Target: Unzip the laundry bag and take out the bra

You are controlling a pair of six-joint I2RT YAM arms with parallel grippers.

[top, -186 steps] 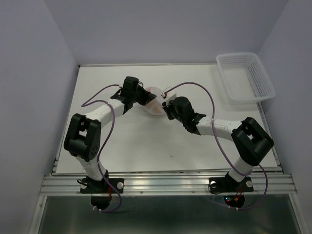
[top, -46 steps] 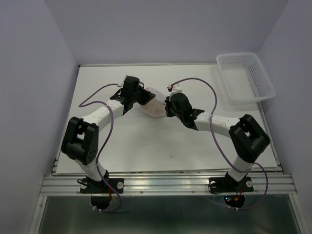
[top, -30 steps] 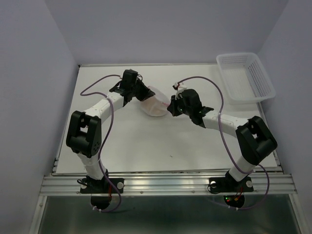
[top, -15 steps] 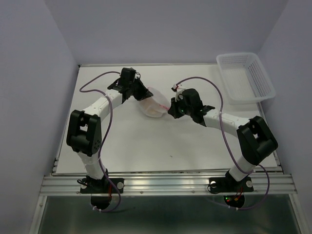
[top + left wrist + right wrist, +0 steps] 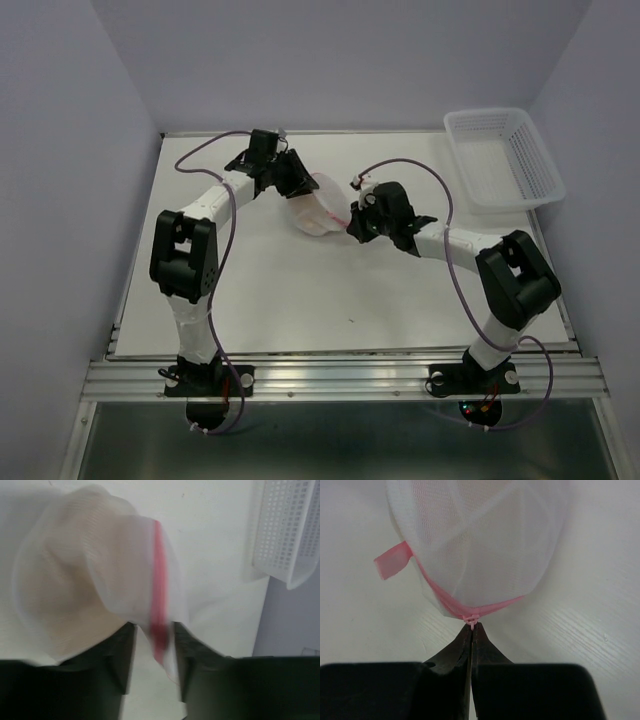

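Jaws of left end effector point(image 5: 151, 632) have parted; right end effector point(image 5: 471, 631) pinches laundry bag point(image 5: 475, 540).

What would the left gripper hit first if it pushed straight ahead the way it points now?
The round white translucent mesh laundry bag: its pink zipper rim sits between the fingers of the left gripper. Contact looks immediate, though blur hides depth.

laundry bag point(image 5: 100, 570) blurred (left wrist), basket point(image 5: 285, 530) cropped
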